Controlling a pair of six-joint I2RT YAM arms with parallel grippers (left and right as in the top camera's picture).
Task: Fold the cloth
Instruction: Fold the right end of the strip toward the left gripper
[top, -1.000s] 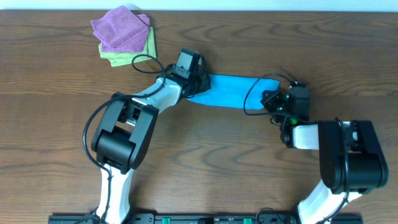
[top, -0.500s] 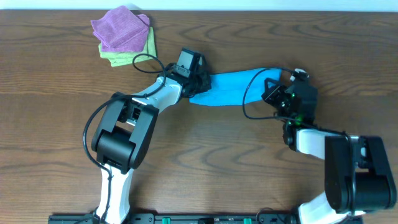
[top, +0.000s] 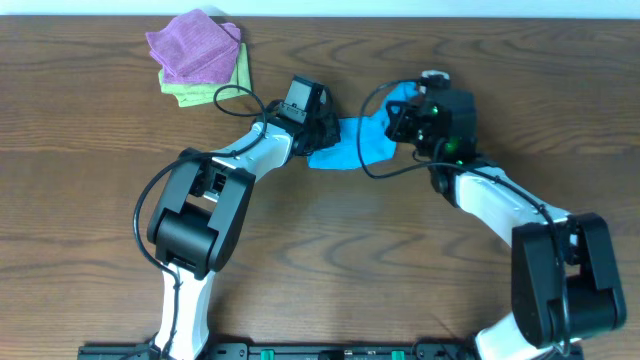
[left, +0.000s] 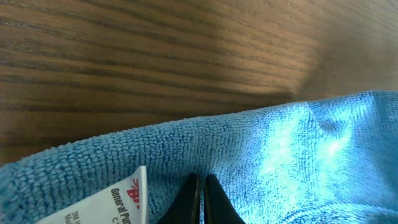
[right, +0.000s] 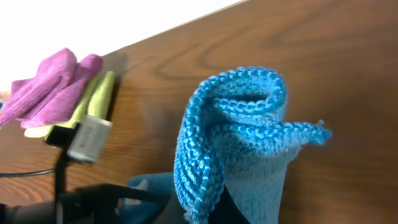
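At the upper left of the overhead view a purple cloth (top: 193, 45) lies folded on top of a green cloth (top: 205, 92), well apart from the work and no part of it. The rest of that side is bare wooden table (top: 90, 200).

Just left of centre, the left gripper (top: 323, 132) is down at the table. In its wrist view the dark fingertips (left: 188, 205) are pressed almost together just inside the far edge of the cloth (top: 350, 145), right beside the white tag (left: 106, 202), so it is pinching that end and pinning it flat.

The cloth runs from there to the right, short and bunched, in the upper middle of the frame. Its right end is off the table: the right wrist view shows it curled into a loose roll, hanging in the air above the wood.

The right gripper (top: 402, 118) sits over that raised end. Its fingers are mostly hidden behind the roll, but the cloth hangs from them, so they are probably clamped on it.

This looks like the middle of the first fold, the right end being carried over toward the pinned left end. The next move calls for laying that end down over the left half with edges lined up, keeping the roll from collapsing crooked, then letting go.
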